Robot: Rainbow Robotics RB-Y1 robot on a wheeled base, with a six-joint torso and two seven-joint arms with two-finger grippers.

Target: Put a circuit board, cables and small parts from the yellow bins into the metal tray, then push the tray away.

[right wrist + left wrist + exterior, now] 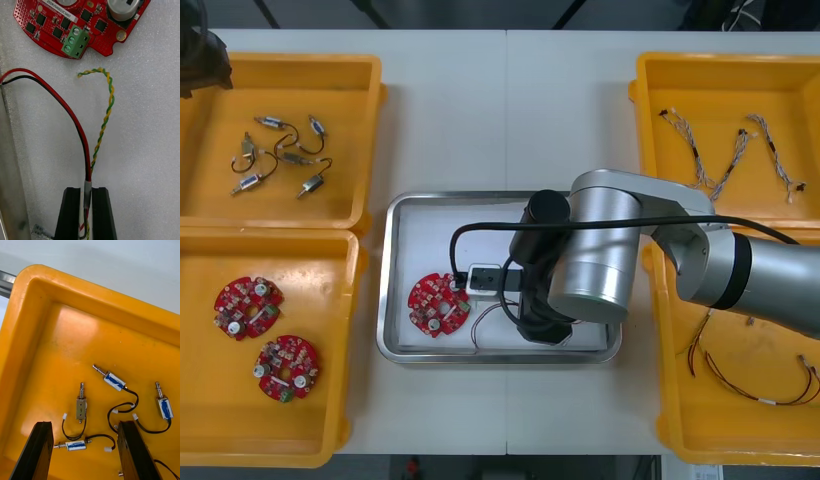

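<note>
My right gripper is low inside the metal tray, shut on a red and yellow cable. Its red, black and twisted yellow-green strands run out from the fingers across the white tray floor toward a round red circuit board. In the front view the board lies in the tray's left part, with my right arm over the tray's middle. My left gripper stands open above the small metal parts in the far-left yellow bin.
The near-left yellow bin holds two more red circuit boards. Twisted blue and white cables lie in the far-right bin, and red and yellow cables in the near-right one. The tray's metal wall rises beside my right fingers.
</note>
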